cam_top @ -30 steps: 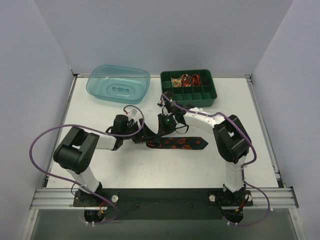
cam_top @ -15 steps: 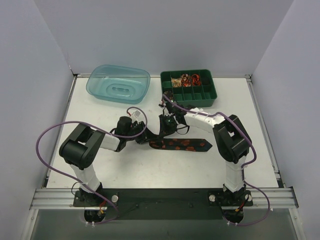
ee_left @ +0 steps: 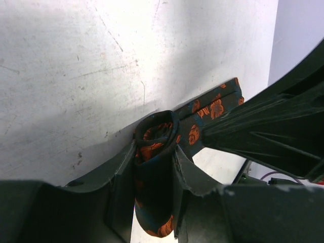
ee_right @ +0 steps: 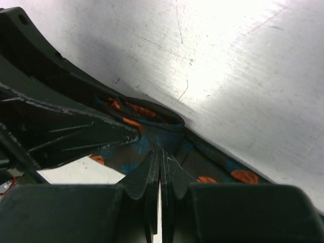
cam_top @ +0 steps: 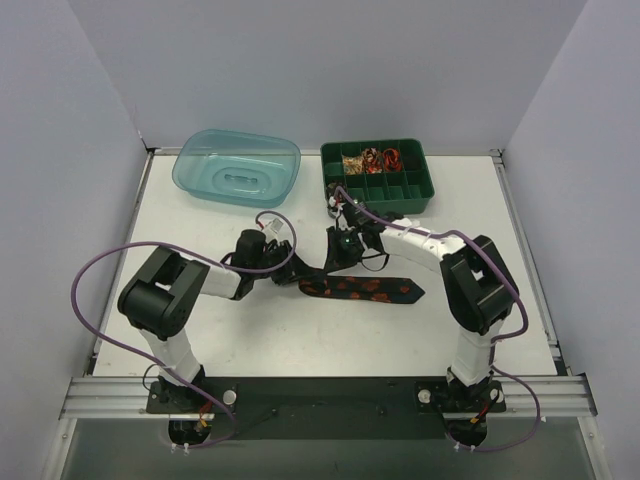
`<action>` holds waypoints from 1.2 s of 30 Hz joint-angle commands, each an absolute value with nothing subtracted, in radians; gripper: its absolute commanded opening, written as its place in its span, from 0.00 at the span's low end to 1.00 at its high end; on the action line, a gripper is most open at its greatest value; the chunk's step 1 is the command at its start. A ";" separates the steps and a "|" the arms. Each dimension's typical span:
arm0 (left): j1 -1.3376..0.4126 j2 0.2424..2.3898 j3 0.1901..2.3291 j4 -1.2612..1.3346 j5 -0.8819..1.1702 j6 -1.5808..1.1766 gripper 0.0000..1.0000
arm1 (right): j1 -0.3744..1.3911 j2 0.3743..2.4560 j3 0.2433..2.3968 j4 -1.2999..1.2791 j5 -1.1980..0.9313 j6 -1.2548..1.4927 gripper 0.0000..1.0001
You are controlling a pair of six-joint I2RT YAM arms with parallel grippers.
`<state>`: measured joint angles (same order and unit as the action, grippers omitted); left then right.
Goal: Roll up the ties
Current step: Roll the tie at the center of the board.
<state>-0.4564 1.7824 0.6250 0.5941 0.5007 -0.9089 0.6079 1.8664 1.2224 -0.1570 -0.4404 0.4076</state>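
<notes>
One of the ties [cam_top: 365,289], black with orange blotches, lies flat across the middle of the table, its pointed end to the right. Its left end is wound into a small roll [ee_left: 154,139]. My left gripper [ee_left: 153,161] is shut on that roll, a finger pressed against each side. In the top view the left gripper [cam_top: 292,268] sits at the tie's left end. My right gripper [ee_right: 161,156] is shut with nothing between its fingers, and its tips rest on the flat cloth [ee_right: 212,169] just beside the roll [ee_right: 144,114]. From above, the right gripper [cam_top: 337,256] stands close to the left one.
A teal plastic tub [cam_top: 237,167] stands at the back left. A green compartment tray [cam_top: 378,190] at the back right holds small orange-patterned rolls in its far compartments. Purple cables [cam_top: 100,275] loop off both arms.
My left gripper has closed on the rolled end of the tie. The tie and both grippers have shifted slightly to the right.
</notes>
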 commanded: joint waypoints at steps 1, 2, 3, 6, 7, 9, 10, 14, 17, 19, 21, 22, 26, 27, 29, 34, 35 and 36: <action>-0.448 1.726 0.698 0.430 0.439 -0.790 0.00 | 0.588 1.775 1.201 -0.153 -0.433 0.417 0.00; -0.449 1.717 0.710 0.389 0.425 -0.767 0.00 | 0.583 1.770 1.197 -0.152 -0.433 0.417 0.00; -0.449 1.704 0.739 0.347 0.408 -0.724 0.00 | 0.581 1.766 1.193 -0.153 -0.433 0.417 0.00; -0.449 1.680 0.803 0.168 0.335 -0.631 0.00 | 0.571 1.758 1.183 -0.155 -0.434 0.417 0.00; -0.449 1.675 0.822 0.087 0.295 -0.611 0.00 | 0.566 1.755 1.183 -0.153 -0.433 0.416 0.00; -0.451 1.666 0.854 -0.044 0.261 -0.548 0.00 | 0.554 1.746 1.172 -0.153 -0.433 0.414 0.00; -0.451 1.664 0.886 -0.079 0.223 -0.529 0.00 | 0.548 1.738 1.169 -0.153 -0.433 0.414 0.00; -0.454 1.646 0.943 -0.219 0.141 -0.440 0.00 | 0.512 1.714 1.147 -0.150 -0.437 0.413 0.00; -0.457 1.635 0.985 -0.329 0.086 -0.399 0.00 | 0.480 1.695 1.128 -0.150 -0.426 0.414 0.05; -0.459 1.632 1.018 -0.373 0.057 -0.382 0.00 | 0.454 1.684 1.115 -0.149 -0.426 0.416 0.09; -0.466 1.632 1.040 -0.426 0.023 -0.359 0.00 | 0.443 1.680 1.106 -0.149 -0.423 0.420 0.21; -0.471 1.632 1.061 -0.443 0.009 -0.354 0.00 | 0.430 1.674 1.103 -0.149 -0.420 0.422 0.24; -0.497 1.638 1.106 -0.524 -0.076 -0.330 0.00 | 0.411 1.664 1.091 -0.150 -0.413 0.428 0.35; -0.509 1.640 1.114 -0.537 -0.093 -0.330 0.00 | 0.408 1.660 1.088 -0.150 -0.414 0.429 0.39; -0.528 1.647 1.137 -0.570 -0.148 -0.327 0.00 | 0.399 1.657 1.081 -0.150 -0.407 0.434 0.42; -0.586 1.660 1.158 -0.606 -0.236 -0.336 0.00 | 0.400 1.644 1.068 -0.141 -0.449 0.426 0.53; -0.594 1.661 1.161 -0.617 -0.259 -0.337 0.00 | 0.408 1.638 1.056 -0.138 -0.451 0.426 0.55; -0.598 1.664 1.166 -0.618 -0.270 -0.339 0.00 | 0.413 1.632 1.051 -0.132 -0.451 0.426 0.59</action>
